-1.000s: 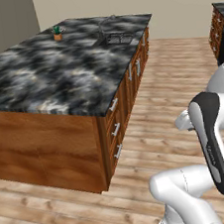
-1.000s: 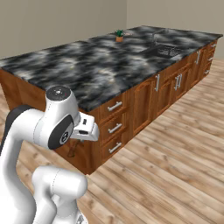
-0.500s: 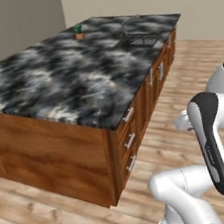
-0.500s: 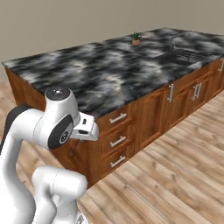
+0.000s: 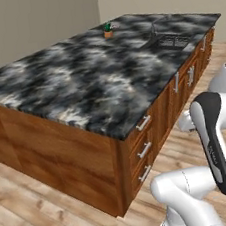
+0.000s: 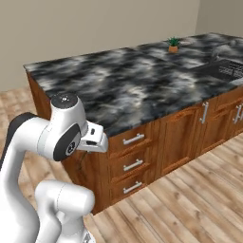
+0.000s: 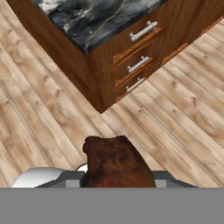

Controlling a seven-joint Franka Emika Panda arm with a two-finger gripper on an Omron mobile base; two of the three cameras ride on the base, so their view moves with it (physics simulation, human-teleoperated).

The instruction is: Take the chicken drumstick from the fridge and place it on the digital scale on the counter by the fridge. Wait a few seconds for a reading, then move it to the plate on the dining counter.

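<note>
In the hand view the brown chicken drumstick sits low in the middle, and my gripper is shut on it. It hangs above the wooden floor, a short way off a corner of the dining counter. The base views show that counter's black-and-grey marbled top on brown wood, stretching ahead of my arm. The plate, the fridge and the digital scale are out of view.
A small potted plant stands at the island's far end, near a recessed sink. Drawers with silver handles face me at the near corner. Wooden floor spreads around the island.
The whole picture has shifted in both base views, so the base has moved: the island now sits closer and at a different angle. The drumstick remains in the grip.
</note>
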